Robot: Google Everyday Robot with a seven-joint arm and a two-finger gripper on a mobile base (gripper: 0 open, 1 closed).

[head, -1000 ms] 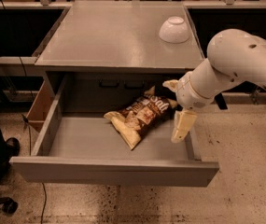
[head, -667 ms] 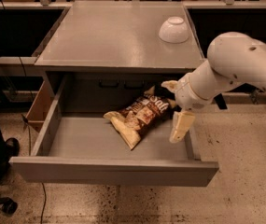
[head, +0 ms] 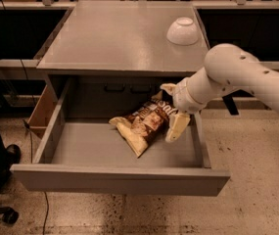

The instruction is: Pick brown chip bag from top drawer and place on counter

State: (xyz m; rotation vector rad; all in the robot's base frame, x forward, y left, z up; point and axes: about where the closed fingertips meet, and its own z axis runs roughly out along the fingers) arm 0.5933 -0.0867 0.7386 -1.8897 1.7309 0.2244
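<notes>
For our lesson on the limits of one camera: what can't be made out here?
Camera view:
brown chip bag: right end hidden behind the pincer, which is low in the top drawer.
white bowl: inside hidden, it sits upside down on the counter.
robot arm: cut off by the right edge.

This looks to me like a lab or test room, not a home. The floor (head: 256, 180) is bare, speckled and hard, and what stands before me is plain grey metal: a flat counter (head: 114, 38) over a wide open drawer (head: 119, 177). A cable (head: 45, 207) trails over the floor near a chair wheel (head: 9, 215), and dark bays framed by metal rails (head: 11, 63) run behind. My gripper (head: 173, 107) hangs, fingers spread, over the drawer's right side
</notes>
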